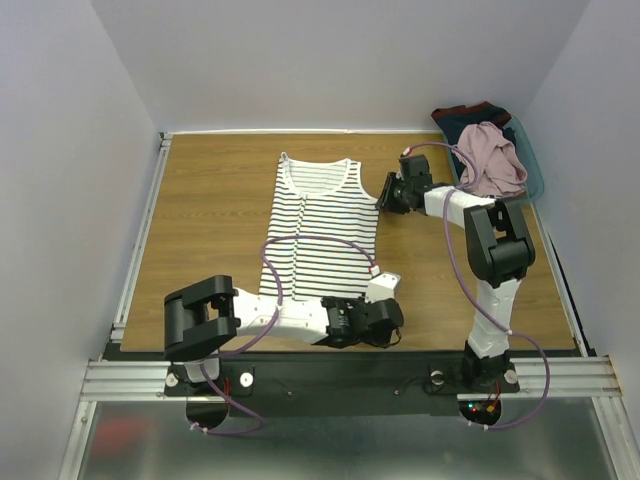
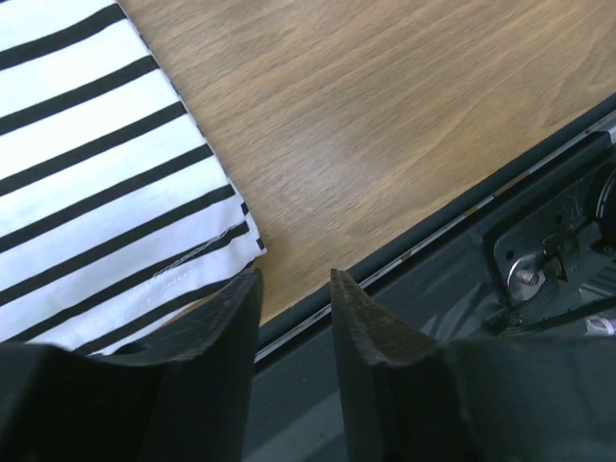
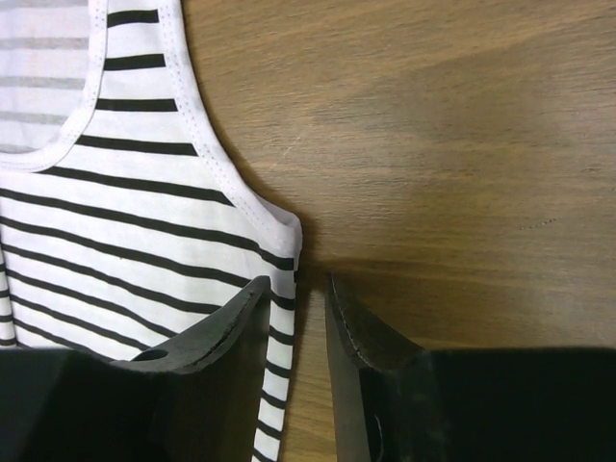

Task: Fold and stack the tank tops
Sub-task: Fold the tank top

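- Left end effector (image 2: pixel 294 277): released, empty; striped top (image 2: pixel 96 173) hem corner lies just left of it.
- Right end effector (image 3: pixel 296 281): jaws parted astride its armpit edge, seemingly unclamped.

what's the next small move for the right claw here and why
Probably shut the right claw on the side edge of the striped tank top: its jaws stand apart astride that edge just below the armhole, cloth flat on the table, nothing gripped. The left claw sits open by the hem corner.
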